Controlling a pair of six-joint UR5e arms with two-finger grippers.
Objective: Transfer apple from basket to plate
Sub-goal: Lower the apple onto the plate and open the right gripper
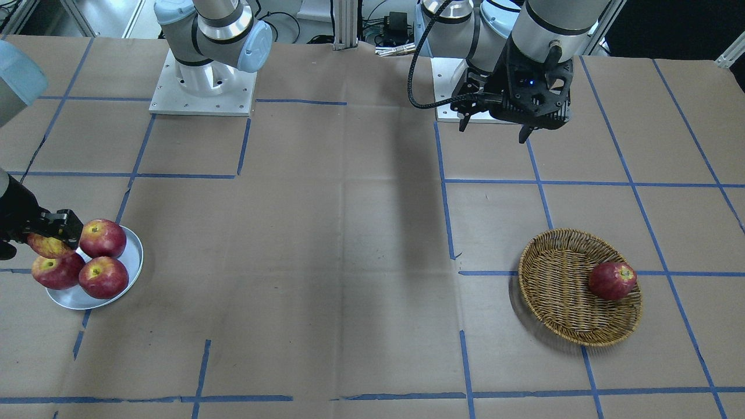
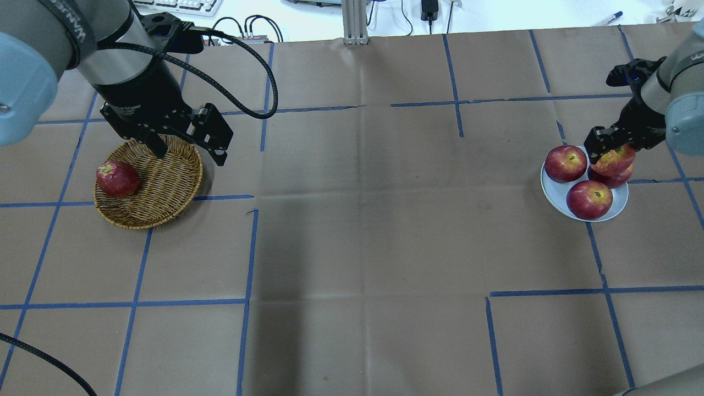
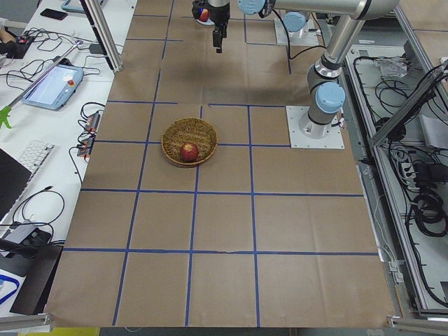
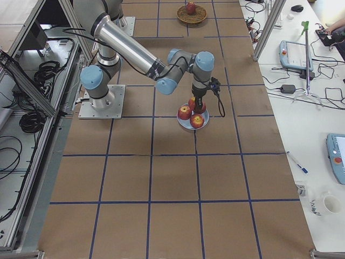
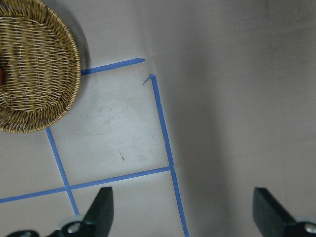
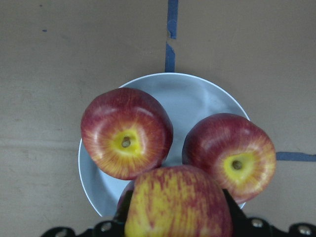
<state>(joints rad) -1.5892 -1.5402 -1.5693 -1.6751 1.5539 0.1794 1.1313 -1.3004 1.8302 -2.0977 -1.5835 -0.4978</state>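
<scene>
My right gripper (image 2: 608, 147) is shut on the pinkish-red, yellow-streaked apple (image 2: 615, 159) and holds it over the far side of the grey-blue plate (image 2: 554, 192). In the right wrist view the apple (image 6: 177, 203) fills the bottom, between the fingers, above the plate (image 6: 192, 94). Three darker red apples lie on the plate; two show there (image 6: 127, 133) (image 6: 229, 155), and the third is mostly hidden under the held apple. The wicker basket (image 2: 165, 184) holds one dark red apple (image 2: 117, 179). My left gripper (image 2: 190, 154) is open and empty, raised over the table beside the basket.
The left wrist view shows the basket's edge (image 5: 34, 64) at top left and brown paper with blue tape lines below the open fingers (image 5: 101, 210). The robot bases (image 1: 201, 87) stand at the table's far side in the front-facing view.
</scene>
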